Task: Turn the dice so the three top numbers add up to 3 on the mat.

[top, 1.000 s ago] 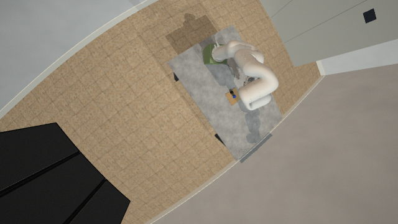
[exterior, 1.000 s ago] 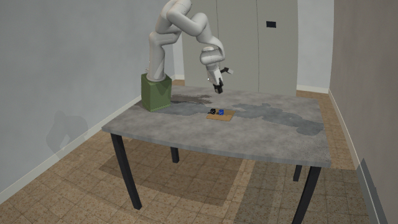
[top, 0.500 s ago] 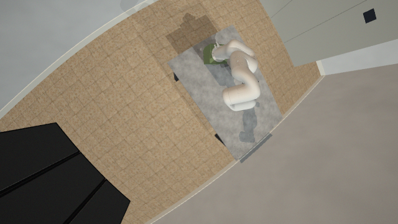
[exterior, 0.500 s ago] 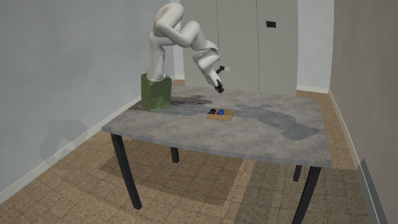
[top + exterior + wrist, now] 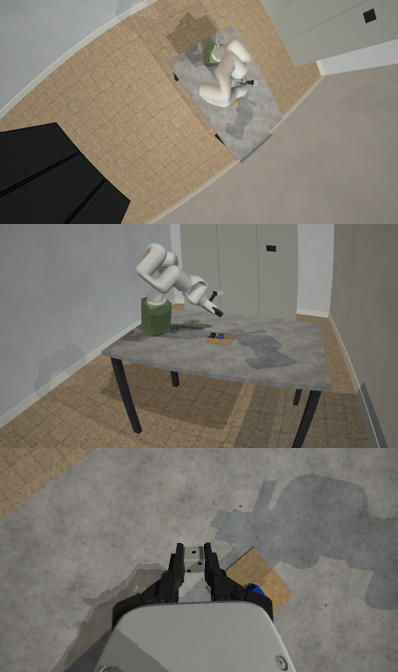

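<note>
My gripper [image 5: 194, 551] is shut on a white die [image 5: 193, 559] and holds it in the air above the table, tilted; the face towards the wrist camera shows two pips. In the exterior view the gripper [image 5: 217, 312] hangs above and a little behind the tan mat [image 5: 221, 339]. A black die [image 5: 212, 335] and a blue die [image 5: 221, 336] lie on the mat's rear edge. In the wrist view the mat [image 5: 257, 578] lies below the right finger, with the blue die [image 5: 253, 588] partly hidden behind it. The black die is hidden in the wrist view.
The arm's green base block [image 5: 156, 316] stands near the middle of the table's left edge. The grey table [image 5: 224, 348] stands close to the right wall. Tall cabinets [image 5: 239, 267] stand behind the table.
</note>
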`<state>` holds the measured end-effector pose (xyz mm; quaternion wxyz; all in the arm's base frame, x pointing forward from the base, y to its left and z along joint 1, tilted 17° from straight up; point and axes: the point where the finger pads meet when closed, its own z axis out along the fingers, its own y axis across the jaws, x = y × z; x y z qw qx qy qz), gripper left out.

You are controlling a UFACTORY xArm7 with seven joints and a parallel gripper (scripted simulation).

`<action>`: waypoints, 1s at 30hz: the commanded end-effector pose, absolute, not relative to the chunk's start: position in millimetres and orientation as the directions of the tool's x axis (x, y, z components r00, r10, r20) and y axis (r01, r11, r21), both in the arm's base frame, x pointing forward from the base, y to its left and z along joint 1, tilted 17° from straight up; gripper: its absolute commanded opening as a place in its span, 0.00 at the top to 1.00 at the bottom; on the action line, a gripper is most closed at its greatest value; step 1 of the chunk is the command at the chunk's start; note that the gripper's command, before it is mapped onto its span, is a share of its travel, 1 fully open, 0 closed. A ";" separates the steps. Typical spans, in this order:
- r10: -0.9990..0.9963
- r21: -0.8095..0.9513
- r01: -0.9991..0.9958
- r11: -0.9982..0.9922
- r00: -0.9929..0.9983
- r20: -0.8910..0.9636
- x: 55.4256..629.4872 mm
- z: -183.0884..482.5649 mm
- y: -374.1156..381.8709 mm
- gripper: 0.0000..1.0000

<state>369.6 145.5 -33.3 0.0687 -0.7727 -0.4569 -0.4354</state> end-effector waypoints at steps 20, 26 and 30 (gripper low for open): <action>0.507 0.289 0.768 -0.572 0.054 0.860 368.2 -38.3 142.2 0.79; 0.506 0.288 0.768 -0.572 0.054 0.861 371.4 -50.6 140.2 0.79; 0.506 0.288 0.768 -0.572 0.054 0.861 373.1 -56.9 139.2 0.79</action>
